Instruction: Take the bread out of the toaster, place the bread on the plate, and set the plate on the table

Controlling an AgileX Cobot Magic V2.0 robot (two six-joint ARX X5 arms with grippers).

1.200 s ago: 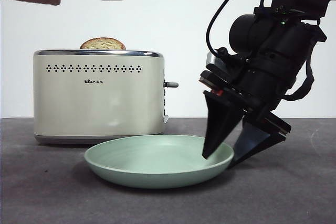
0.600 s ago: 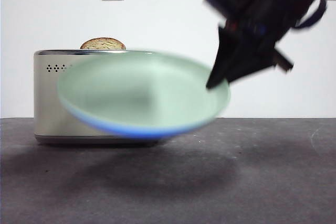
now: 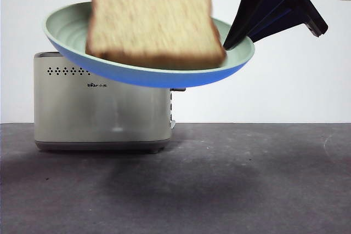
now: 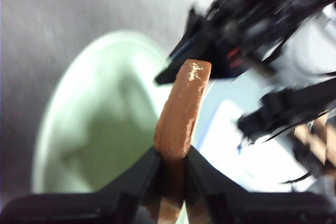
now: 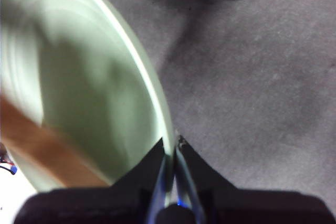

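We see the table (image 3: 247, 184), dark grey and matte, carrying only the toaster (image 3: 101, 102) at its left rear.

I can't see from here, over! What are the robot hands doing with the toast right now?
Left gripper shut on the bread, over the plate. Right gripper shut on plate rim, plate in the air in front of the toaster. Nothing in the way.

The plate (image 3: 71, 26) has risen in front of the toaster (image 3: 101, 102), and the bread (image 3: 153, 17) now hangs over it.
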